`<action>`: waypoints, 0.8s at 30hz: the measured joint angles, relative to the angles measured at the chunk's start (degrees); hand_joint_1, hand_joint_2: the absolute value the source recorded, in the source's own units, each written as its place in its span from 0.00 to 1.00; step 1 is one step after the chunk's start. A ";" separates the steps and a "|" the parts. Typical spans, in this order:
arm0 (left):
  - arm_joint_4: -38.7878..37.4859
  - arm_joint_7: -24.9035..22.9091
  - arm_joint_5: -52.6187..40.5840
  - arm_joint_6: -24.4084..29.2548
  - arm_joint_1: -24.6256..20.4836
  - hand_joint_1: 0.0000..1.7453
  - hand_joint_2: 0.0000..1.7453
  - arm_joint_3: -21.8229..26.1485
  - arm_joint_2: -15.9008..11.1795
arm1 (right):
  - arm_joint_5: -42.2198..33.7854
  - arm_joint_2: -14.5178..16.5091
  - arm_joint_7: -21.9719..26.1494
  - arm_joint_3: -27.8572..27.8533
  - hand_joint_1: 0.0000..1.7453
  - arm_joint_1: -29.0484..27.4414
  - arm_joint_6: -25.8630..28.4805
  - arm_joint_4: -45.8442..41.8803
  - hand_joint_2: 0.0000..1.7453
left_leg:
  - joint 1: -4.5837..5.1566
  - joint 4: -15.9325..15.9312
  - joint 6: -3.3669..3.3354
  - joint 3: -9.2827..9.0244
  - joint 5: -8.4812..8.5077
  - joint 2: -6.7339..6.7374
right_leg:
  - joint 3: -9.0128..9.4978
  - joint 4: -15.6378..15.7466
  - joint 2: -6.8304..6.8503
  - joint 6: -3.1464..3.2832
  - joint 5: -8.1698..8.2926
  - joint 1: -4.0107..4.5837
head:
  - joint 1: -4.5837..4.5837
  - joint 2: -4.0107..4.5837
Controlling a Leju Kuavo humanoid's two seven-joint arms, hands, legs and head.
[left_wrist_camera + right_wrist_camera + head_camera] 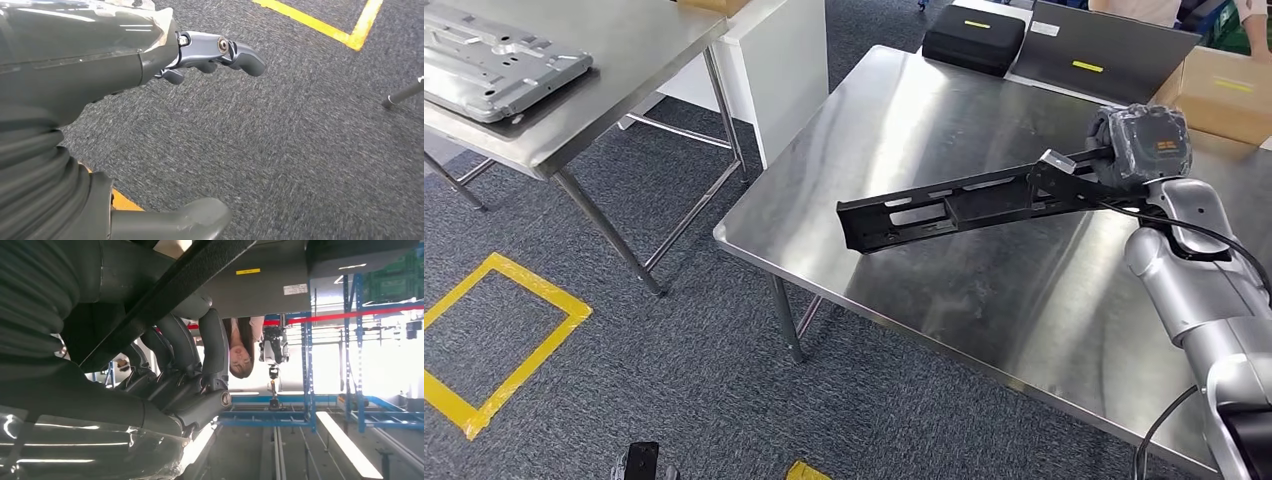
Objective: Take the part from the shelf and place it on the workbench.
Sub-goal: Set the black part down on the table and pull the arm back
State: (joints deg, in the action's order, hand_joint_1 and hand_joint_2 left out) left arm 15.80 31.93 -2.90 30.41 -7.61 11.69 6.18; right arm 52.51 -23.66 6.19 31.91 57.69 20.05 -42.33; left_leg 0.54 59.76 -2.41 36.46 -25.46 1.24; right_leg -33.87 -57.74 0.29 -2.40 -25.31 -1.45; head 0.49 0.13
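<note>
1. Right hand (1139, 145) is up over the steel workbench (984, 290), fingers wrapped around one end of the long black part (964, 205).
2. The part juts out sideways from that hand toward the robot's left, a slotted black bar held in the air above the bench top, its free end over the near-left stretch of the surface and tipped slightly downward.
3. Whether the free end touches the steel, I cannot tell; a dim reflection sits just under it.
4. From the right wrist view, the dark fingers (200, 355) curl over the black bar (165, 295), which runs diagonally past the thumb. A firm grip.
5. Left hand (210, 55) hangs over grey carpet (300, 150), fingers loosely spread, holding nothing.
6. At the far edge of the bench: a black case (973, 38) and a cardboard box (1229, 95).
7. Off to the left, a second table (614, 60) carries a flat grey metal plate (494, 62).
8. Yellow tape (494, 340) marks a square on the floor.
</note>
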 joint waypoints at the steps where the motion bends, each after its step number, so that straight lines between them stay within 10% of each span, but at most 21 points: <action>1: 0.00 0.00 0.01 0.01 0.00 0.00 1.00 0.00 -0.03 | -0.02 0.05 0.00 0.02 0.87 0.08 -0.01 0.00 1.00 | -0.17 1.86 0.38 0.79 -1.33 -0.31 | 0.02 0.07 -0.11 0.40 0.13 -0.20 | 0.04 0.00; 4: -0.02 -0.03 0.13 0.00 0.03 0.00 1.00 0.00 -0.02 | -0.04 0.27 -0.01 0.23 0.87 0.18 -0.01 0.04 1.00 | -0.73 12.61 1.33 5.52 -6.76 -0.97 | -0.11 0.06 -0.50 0.97 0.25 -0.25 | 0.12 0.00; 6: -0.02 -0.06 0.27 -0.01 0.05 0.00 1.00 0.00 -0.03 | -0.03 0.36 -0.03 0.48 0.87 0.17 -0.01 0.10 1.00 | -1.08 15.18 1.55 6.65 -6.86 -1.05 | -0.12 0.04 -0.90 0.97 0.25 -0.30 | 0.12 0.00; 10: -0.02 -0.05 0.44 0.01 0.04 0.00 1.00 0.00 -0.14 | -0.06 0.46 -0.12 0.80 0.87 0.48 0.01 0.15 1.00 | -1.51 1.92 1.36 -0.19 -0.69 -2.14 | -0.12 -0.02 -1.76 0.72 0.30 -0.24 | 0.09 0.00; 15: -0.01 0.02 0.52 -0.01 -0.02 0.00 1.00 -0.01 -0.06 | -0.08 0.37 -0.26 0.89 0.87 0.83 0.06 0.16 1.00 | -0.95 -1.43 -0.20 -1.44 0.39 -1.92 | -1.01 0.10 -2.12 -0.94 0.40 0.13 | 0.06 0.00; 21: 0.00 0.18 1.04 0.02 -0.03 0.00 1.00 0.01 -0.06 | -0.10 0.08 -0.54 0.97 0.87 0.45 0.08 0.34 1.00 | -0.37 -2.16 -1.62 -1.41 1.06 -0.83 | -8.23 -15.73 -1.03 -0.62 -6.03 0.29 | -0.11 0.00; 24: 0.00 0.20 1.09 0.02 -0.04 0.00 1.00 0.01 0.01 | -0.10 0.08 -0.70 0.96 0.87 0.45 0.08 0.37 1.00 | -0.11 -1.97 -1.55 -1.42 1.01 -0.42 | -2.99 -5.89 -0.20 -1.41 -2.28 0.37 | -0.13 0.00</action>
State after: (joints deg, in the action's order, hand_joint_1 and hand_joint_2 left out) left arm 15.80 32.14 -1.81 30.43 -7.66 11.70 6.19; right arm 52.41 -23.58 5.48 32.87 58.14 20.13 -41.96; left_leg 0.44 57.79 -3.97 35.04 -24.45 0.82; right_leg -36.85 -63.63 0.10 -3.82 -27.59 -1.08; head 0.36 0.13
